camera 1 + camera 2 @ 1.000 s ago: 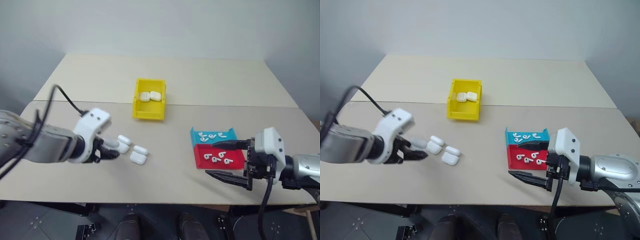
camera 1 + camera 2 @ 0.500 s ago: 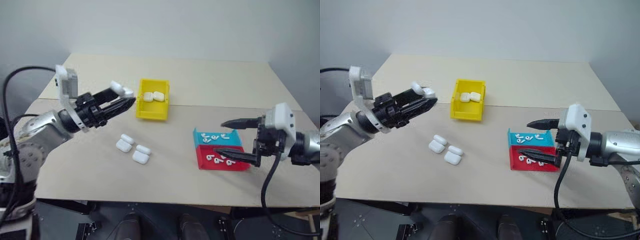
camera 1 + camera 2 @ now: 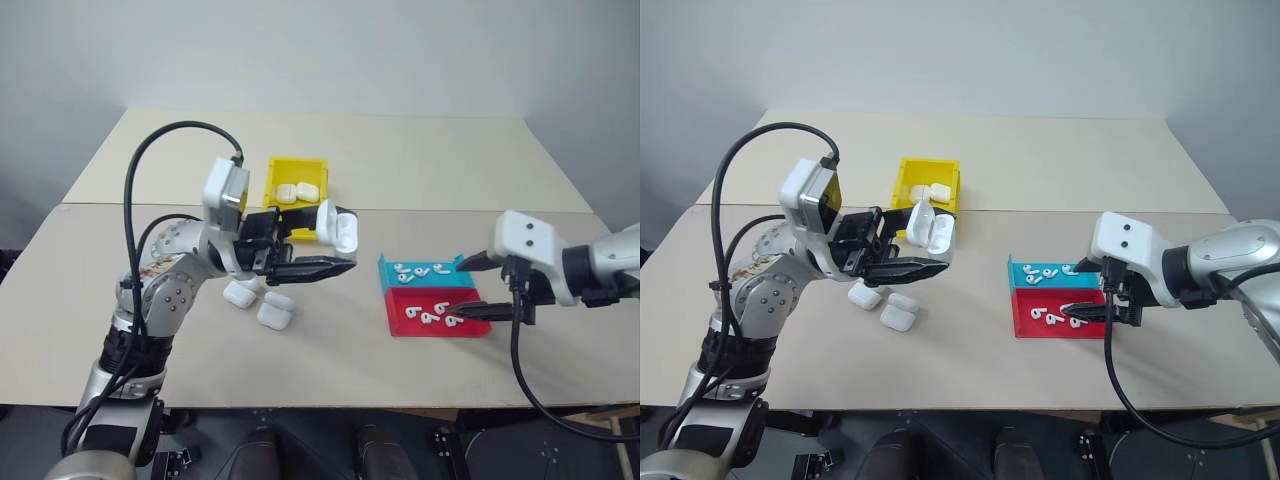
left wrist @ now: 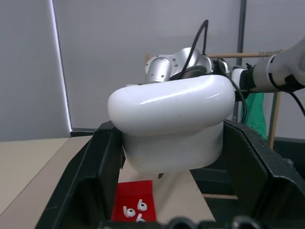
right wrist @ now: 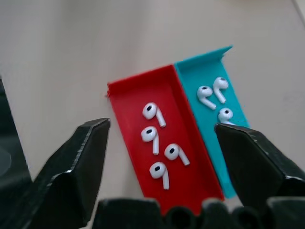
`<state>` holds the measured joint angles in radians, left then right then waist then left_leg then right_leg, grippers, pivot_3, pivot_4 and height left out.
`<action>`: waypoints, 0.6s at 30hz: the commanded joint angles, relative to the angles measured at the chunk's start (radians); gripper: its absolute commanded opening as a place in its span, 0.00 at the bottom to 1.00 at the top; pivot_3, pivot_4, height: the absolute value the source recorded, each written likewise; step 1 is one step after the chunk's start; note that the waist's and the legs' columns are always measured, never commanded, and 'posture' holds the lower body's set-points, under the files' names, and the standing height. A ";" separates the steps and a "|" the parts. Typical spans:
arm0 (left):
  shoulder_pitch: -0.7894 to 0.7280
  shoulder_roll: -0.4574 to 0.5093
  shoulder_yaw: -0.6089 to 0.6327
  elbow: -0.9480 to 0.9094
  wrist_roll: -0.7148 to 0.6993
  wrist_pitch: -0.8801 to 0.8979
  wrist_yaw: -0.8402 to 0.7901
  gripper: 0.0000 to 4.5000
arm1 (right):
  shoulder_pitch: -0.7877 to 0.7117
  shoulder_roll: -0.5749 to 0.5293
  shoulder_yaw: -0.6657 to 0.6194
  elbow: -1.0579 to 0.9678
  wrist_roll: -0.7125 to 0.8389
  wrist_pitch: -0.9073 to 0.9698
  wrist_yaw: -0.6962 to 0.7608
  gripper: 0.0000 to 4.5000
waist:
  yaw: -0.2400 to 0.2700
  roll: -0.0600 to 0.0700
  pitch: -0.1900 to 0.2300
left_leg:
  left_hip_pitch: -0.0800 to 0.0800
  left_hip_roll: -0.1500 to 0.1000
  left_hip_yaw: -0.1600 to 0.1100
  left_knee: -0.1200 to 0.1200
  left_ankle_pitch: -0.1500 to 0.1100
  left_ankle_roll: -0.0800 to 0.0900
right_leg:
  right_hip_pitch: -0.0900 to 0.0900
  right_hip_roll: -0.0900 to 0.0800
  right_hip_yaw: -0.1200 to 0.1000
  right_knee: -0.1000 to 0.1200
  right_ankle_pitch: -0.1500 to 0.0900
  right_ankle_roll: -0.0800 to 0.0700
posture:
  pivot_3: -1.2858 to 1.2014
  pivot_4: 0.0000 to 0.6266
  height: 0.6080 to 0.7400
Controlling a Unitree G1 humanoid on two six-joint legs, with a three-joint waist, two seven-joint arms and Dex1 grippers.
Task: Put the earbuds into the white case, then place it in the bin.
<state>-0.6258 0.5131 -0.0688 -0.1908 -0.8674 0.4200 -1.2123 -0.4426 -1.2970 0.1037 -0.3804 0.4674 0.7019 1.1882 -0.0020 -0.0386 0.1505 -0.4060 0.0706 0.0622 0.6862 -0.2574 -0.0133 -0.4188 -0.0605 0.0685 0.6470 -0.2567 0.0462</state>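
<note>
White case [image 3: 337, 226] is clamped in left gripper [image 3: 345, 245], raised above the table [image 3: 420, 170].
Right gripper [image 5: 162, 143] is spread wide over the red tray [image 5: 131, 98] of earbuds [image 5: 153, 112].

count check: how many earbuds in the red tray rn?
4. All lie loose in the red tray, strung along its length: first earbud, second earbud, third earbud, fourth earbud. None looks hidden.

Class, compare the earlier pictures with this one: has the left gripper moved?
Yes. The left gripper, shut on a case, has risen from beside the loose cases to in front of the bin.
</note>
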 commanded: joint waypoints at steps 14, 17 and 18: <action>0.072 -0.017 -0.018 -0.117 0.064 -0.016 -0.070 0.64 | -0.206 0.194 0.316 0.185 -0.376 -0.150 0.162 0.50 | -0.003 0.000 0.000 | -0.001 0.000 0.000 0.001 0.000 0.000 | -0.001 0.000 0.000 0.001 0.000 0.000 | 0.52 0.24 1.00; 0.079 -0.020 -0.015 -0.131 0.064 -0.011 -0.059 0.64 | -0.209 0.208 0.344 0.192 -0.432 -0.148 0.161 0.50 | -0.002 0.000 0.000 | -0.001 0.000 0.000 0.001 0.000 0.000 | -0.001 0.000 0.000 0.001 0.000 0.000 | 0.52 0.24 1.00; 0.083 -0.020 -0.013 -0.135 0.063 -0.010 -0.055 0.64 | -0.209 0.218 0.348 0.195 -0.444 -0.141 0.156 0.50 | -0.002 0.000 0.000 | -0.001 0.000 0.000 0.001 0.000 0.000 | -0.001 0.000 0.000 0.001 0.000 0.000 | 0.52 0.24 1.00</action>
<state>-0.5434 0.4988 -0.0942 -0.2858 -0.7997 0.4168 -1.2748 -0.6355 -1.0821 0.4617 -0.1827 0.0497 0.5618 1.3427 -0.0037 -0.0385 0.1505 -0.4070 0.0707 0.0624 0.6871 -0.2574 -0.0132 -0.4203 -0.0605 0.0686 0.6477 -0.2567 0.0463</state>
